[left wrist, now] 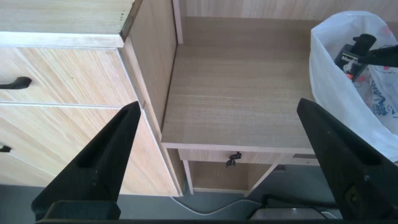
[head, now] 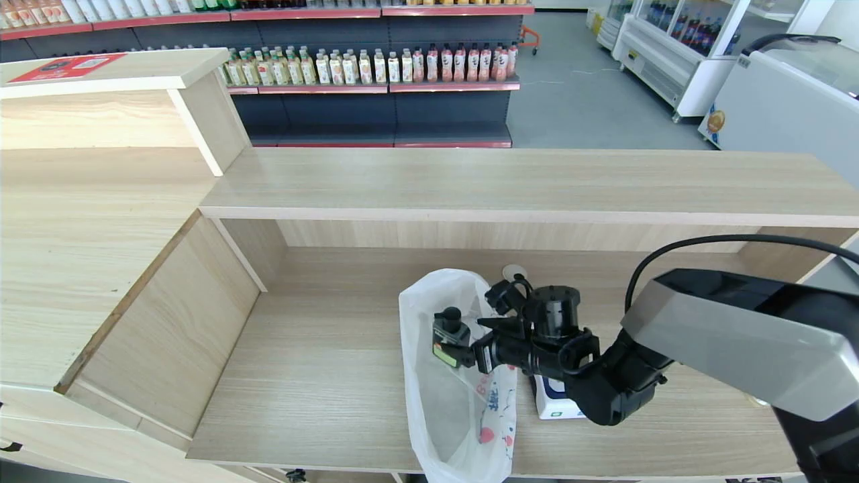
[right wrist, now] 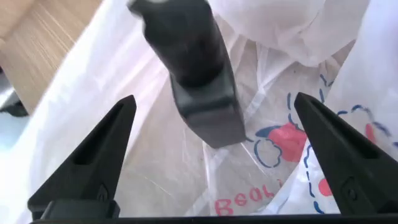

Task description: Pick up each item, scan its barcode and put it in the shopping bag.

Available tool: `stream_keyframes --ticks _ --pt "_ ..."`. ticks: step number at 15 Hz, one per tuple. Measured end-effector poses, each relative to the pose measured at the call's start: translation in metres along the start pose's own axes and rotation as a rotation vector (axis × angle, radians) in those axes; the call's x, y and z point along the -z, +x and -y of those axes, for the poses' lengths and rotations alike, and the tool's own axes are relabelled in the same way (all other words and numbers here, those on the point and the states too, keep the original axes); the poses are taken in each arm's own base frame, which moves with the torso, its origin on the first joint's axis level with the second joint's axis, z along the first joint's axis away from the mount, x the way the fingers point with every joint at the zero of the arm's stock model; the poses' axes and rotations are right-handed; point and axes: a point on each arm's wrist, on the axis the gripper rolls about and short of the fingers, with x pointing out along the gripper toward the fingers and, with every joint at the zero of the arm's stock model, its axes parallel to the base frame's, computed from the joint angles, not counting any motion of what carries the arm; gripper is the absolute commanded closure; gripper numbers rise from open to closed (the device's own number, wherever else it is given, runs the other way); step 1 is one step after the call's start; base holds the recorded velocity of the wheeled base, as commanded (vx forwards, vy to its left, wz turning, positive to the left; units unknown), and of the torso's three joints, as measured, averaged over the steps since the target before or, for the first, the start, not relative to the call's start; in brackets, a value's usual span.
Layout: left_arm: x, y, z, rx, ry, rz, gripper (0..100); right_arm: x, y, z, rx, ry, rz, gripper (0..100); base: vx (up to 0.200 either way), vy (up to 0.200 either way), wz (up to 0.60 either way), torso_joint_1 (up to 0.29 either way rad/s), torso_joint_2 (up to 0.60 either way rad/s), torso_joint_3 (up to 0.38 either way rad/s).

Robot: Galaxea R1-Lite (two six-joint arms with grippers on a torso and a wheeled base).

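Note:
A dark pump bottle (head: 449,334) (right wrist: 199,74) is in the white shopping bag (head: 463,416) (right wrist: 298,37). My right gripper (head: 453,351) (right wrist: 214,162) reaches over the bag's opening. It is open, its fingers spread wide on either side of the bottle without touching it. The bottle (left wrist: 351,57) also shows inside the bag's rim (left wrist: 339,87) in the left wrist view. My left gripper (left wrist: 217,162) is open and holds nothing. It is held up beside the counter's front left corner, facing the drawers.
A white box-shaped device (head: 556,402) stands on the wooden counter (head: 322,376) just right of the bag, partly behind my right arm. A small white disc (head: 515,272) lies at the back. A raised shelf (head: 523,181) runs across behind, and a side wall (head: 174,335) closes the left.

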Motion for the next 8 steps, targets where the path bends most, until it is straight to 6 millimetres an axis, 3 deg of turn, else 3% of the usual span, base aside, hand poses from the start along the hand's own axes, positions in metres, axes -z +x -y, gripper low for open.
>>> stream_keyframes --ticks 4,6,8 --pt "0.0 0.0 0.0 0.001 -0.004 0.0 0 -0.053 -0.03 -0.001 0.01 0.163 0.102 0 0.0 0.0 0.0 0.0 0.0 0.0" --pt "0.0 0.0 0.0 0.0 -0.004 0.0 0 -0.071 -0.061 0.003 0.041 0.205 0.117 0 0.0 0.0 0.0 0.0 0.0 0.0" --pt "0.0 0.0 0.0 0.001 -0.004 0.0 0 -0.076 -0.102 0.011 0.102 0.24 0.113 0 0.0 0.0 0.0 0.0 0.0 0.0"
